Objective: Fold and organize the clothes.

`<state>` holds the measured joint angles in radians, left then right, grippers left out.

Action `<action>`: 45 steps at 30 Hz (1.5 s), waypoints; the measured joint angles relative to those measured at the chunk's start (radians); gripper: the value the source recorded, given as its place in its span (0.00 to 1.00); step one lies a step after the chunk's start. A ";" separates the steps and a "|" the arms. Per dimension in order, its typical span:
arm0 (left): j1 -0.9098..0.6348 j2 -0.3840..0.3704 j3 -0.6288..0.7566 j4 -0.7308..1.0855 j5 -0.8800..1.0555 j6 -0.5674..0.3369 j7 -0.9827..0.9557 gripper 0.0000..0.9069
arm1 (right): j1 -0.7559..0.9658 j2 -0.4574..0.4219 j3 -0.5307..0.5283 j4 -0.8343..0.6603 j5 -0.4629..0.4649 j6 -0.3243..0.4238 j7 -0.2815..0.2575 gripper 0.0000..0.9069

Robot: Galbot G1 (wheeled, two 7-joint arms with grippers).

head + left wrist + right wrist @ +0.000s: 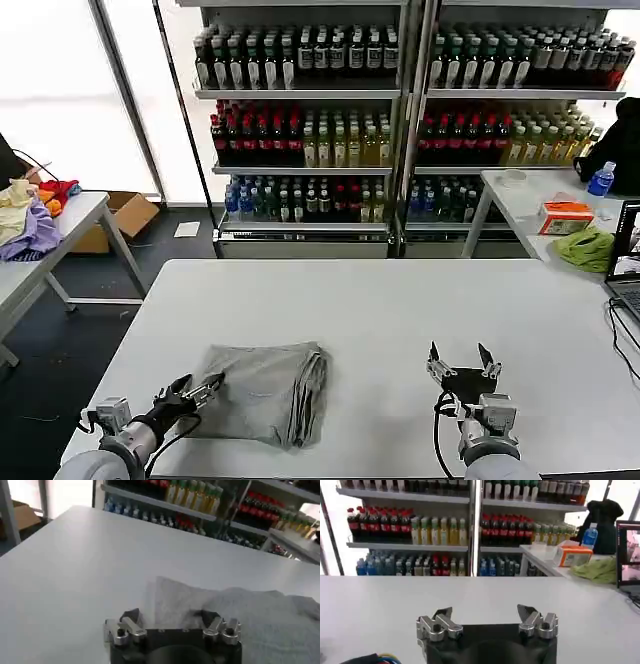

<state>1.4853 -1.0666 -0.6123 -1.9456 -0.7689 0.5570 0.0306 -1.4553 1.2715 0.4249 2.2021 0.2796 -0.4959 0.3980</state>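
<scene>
A light grey shirt [263,391] lies folded into a compact bundle on the white table [380,300], near its front left. My left gripper [197,387] is open at the bundle's left edge, low over the table, with nothing between its fingers. The left wrist view has the same grey cloth [215,610] just ahead of the open left gripper [170,616]. My right gripper [461,356] stands open over bare table to the right of the shirt, holding nothing; the right wrist view shows the right gripper [485,612] wide apart above the tabletop.
Drink shelves [400,110] stand behind the table. A side table at the left carries purple, yellow and red garments [30,215]. At the right, another table holds a bright green cloth [588,247], an orange box [565,215] and a laptop [625,255]. A cardboard box [120,218] sits on the floor.
</scene>
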 measured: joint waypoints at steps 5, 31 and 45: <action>0.008 -0.009 0.006 -0.005 0.001 -0.006 0.008 0.00 | 0.000 -0.002 0.002 0.001 0.001 0.000 0.000 1.00; 0.002 -0.006 -0.074 -0.030 0.023 -0.043 0.055 0.00 | 0.030 -0.007 -0.003 -0.017 0.006 -0.003 -0.001 1.00; -0.003 0.210 -0.357 0.057 -0.076 -0.034 0.061 0.00 | 0.056 0.003 -0.009 -0.030 0.020 -0.005 0.008 1.00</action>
<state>1.4825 -0.8565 -0.9697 -1.8889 -0.8451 0.5227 0.0913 -1.3988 1.2746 0.4159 2.1724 0.3000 -0.5008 0.4057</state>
